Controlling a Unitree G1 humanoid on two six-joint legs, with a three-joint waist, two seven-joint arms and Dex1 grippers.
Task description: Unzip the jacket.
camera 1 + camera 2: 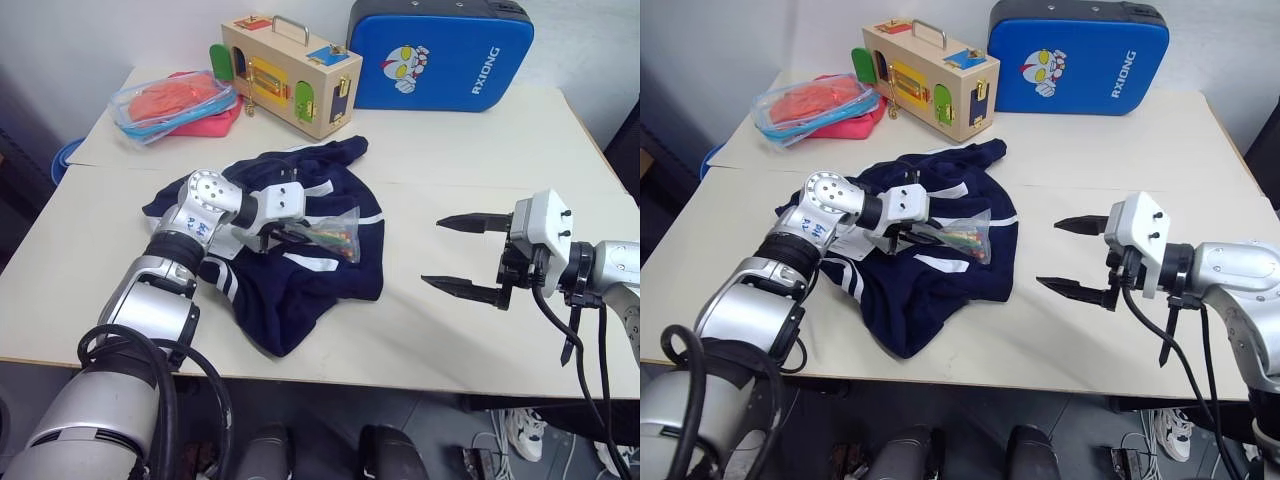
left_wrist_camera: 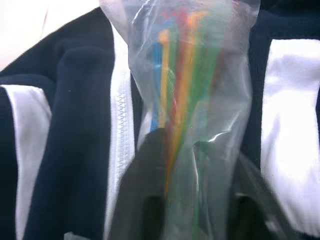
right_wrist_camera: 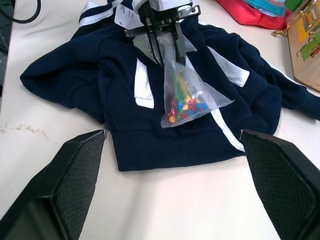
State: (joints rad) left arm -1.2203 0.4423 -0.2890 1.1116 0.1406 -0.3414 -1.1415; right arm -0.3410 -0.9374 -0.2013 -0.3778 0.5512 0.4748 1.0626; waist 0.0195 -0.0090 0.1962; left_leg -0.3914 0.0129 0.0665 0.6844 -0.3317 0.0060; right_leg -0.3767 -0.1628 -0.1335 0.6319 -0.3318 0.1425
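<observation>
The right gripper (image 1: 462, 257) is held wide open and empty at about 3 o'clock, well apart from the jacket (image 1: 300, 270), which lies crumpled at the table's middle. The left gripper (image 3: 162, 47) is closed on a clear plastic bag (image 3: 187, 95) of coloured sticks lying on the cloth. This bag is best lifted clear so that the white zipper (image 2: 121, 145) can be reached. At 12 o'clock, "RXIONG" is read on the blue case (image 1: 440, 55).

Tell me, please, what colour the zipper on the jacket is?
White, on the navy-blue fabric jacket; its zipper shows best in the left wrist view.
</observation>
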